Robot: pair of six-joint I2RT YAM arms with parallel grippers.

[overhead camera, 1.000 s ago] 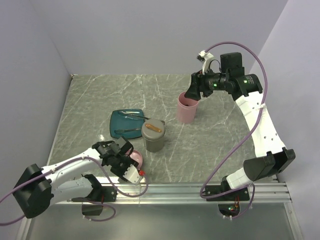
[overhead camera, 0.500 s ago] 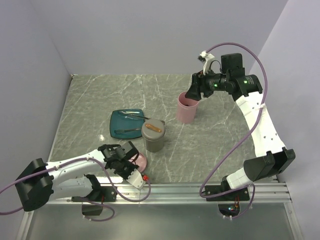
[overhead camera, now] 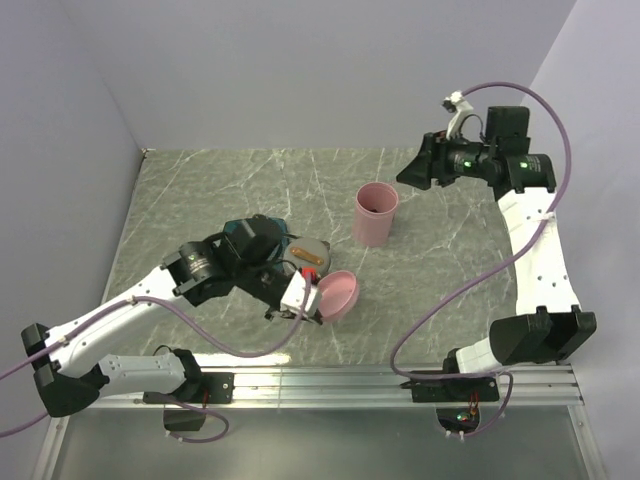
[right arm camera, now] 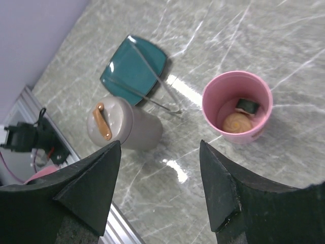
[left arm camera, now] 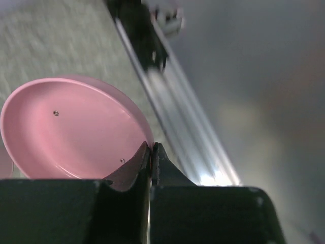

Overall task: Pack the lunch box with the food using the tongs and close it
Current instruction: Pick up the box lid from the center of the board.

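Note:
The lunch box (overhead camera: 376, 213) is a tall pink cup standing open mid-table. In the right wrist view it (right arm camera: 237, 91) holds food: a round beige piece (right arm camera: 234, 122) and a dark piece (right arm camera: 247, 105). Its pink lid (overhead camera: 338, 296) hangs tilted over the table in front of the grey jar. My left gripper (overhead camera: 319, 299) is shut on the lid's rim; the left wrist view shows the jaws (left arm camera: 151, 147) pinching the lid (left arm camera: 71, 127). The silver tongs (right arm camera: 152, 84) lie across the teal plate (right arm camera: 129, 61). My right gripper (overhead camera: 408, 172) hovers open and holds nothing, up and right of the lunch box.
A grey jar (right arm camera: 124, 124) with a brown handle on its closed lid stands between the plate and the lunch box. In the top view my left arm (overhead camera: 215, 265) covers most of the plate. A metal rail (overhead camera: 400, 378) runs along the near edge.
My left gripper shut on the pink lid near the front edge, then carried it up and to the right. My right gripper pulled back up and right, off the lunch box.

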